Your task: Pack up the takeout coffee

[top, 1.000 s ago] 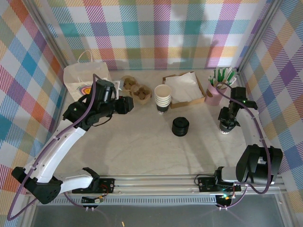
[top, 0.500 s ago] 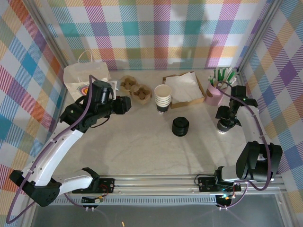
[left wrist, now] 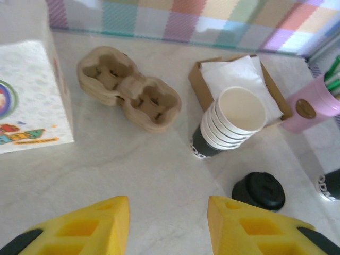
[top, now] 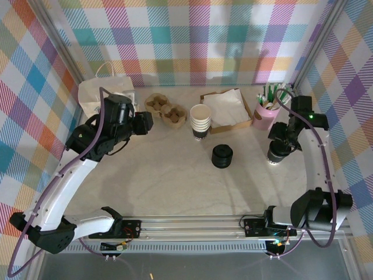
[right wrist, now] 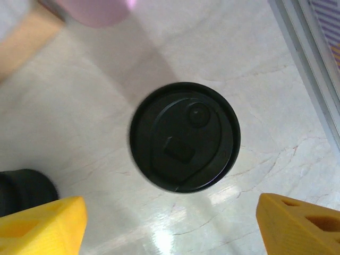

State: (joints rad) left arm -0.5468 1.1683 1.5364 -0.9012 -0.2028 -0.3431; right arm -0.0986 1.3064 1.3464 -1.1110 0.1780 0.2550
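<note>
The takeout coffee (top: 275,155) stands upright at the right side of the table; from above its round black lid (right wrist: 185,137) hides the cup. My right gripper (top: 283,139) hovers over it, open wide, with its yellow fingertips (right wrist: 45,223) well clear of the lid on both sides. My left gripper (top: 143,122) hangs open over bare table beside the paper bag (top: 102,96), with nothing between its yellow fingers (left wrist: 85,228). The coffee's dark base (left wrist: 332,184) peeks in at the right edge of the left wrist view.
A cardboard cup carrier (top: 165,111) lies right of the bag. A stack of lidless cups (top: 200,121), a squat stack of black lids (top: 222,156), a napkin tray (top: 228,107) and a pink holder of straws (top: 263,115) stand across the middle and back.
The right gripper has opened, let go of the coffee and drawn up and back from it. The left arm has swung left toward the bag.
</note>
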